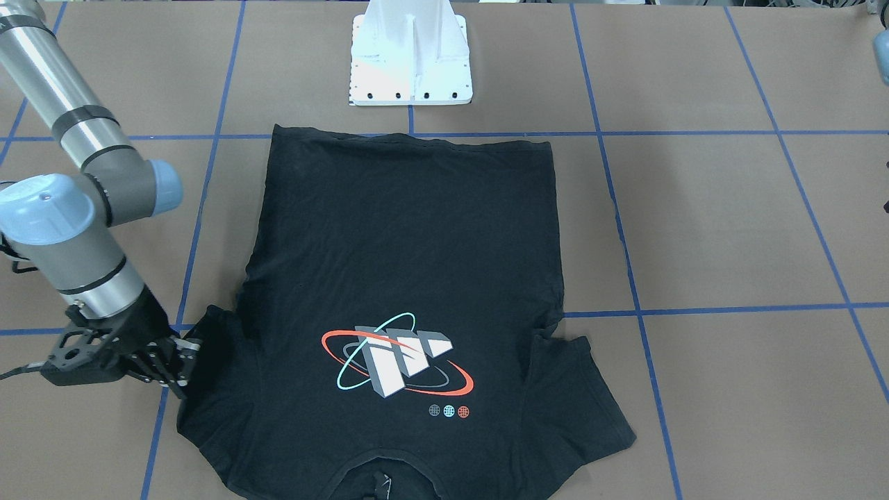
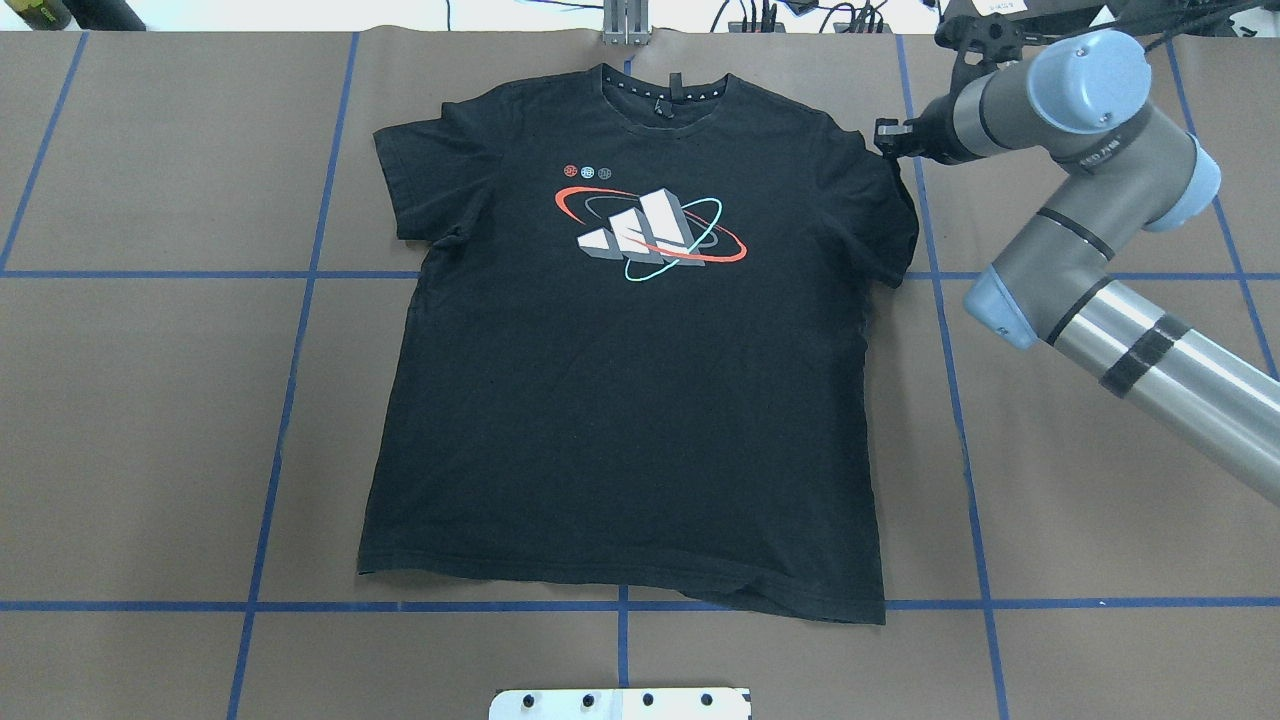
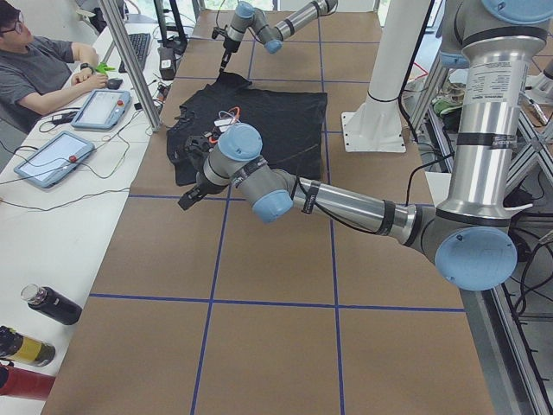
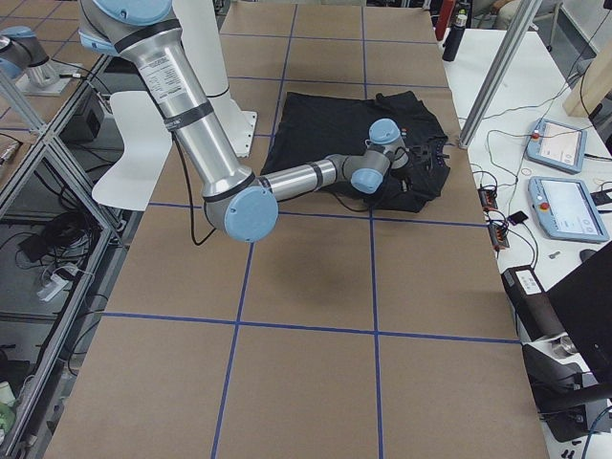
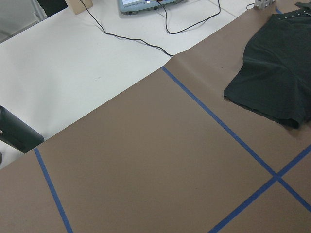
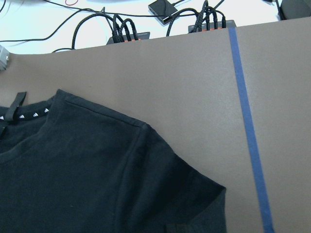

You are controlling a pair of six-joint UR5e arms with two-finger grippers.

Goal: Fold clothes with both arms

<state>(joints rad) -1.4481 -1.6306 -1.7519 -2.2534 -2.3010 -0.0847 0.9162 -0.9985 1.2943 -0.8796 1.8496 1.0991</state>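
The black T-shirt (image 2: 630, 400) lies flat and print-up on the brown table, collar at the far edge, hem toward the robot's base. Its print of grey-white blocks and red and teal ovals (image 2: 650, 235) faces up. My right gripper (image 2: 885, 140) is low at the outer edge of the shirt's right shoulder and sleeve, and its jaws are shut there in the front-facing view (image 1: 184, 364). The right wrist view shows that sleeve and collar (image 6: 97, 174) close below. My left gripper (image 3: 188, 201) shows only in the exterior left view, raised beyond the shirt's left sleeve (image 5: 277, 82). I cannot tell its state.
The white base pedestal (image 1: 410, 62) stands at the table's near edge behind the hem. Blue tape lines (image 2: 290, 400) grid the table. Cables and plugs (image 6: 121, 31) lie past the far edge. An operator (image 3: 39, 69), tablets (image 3: 102, 108) and bottles (image 3: 52, 304) are at the side bench.
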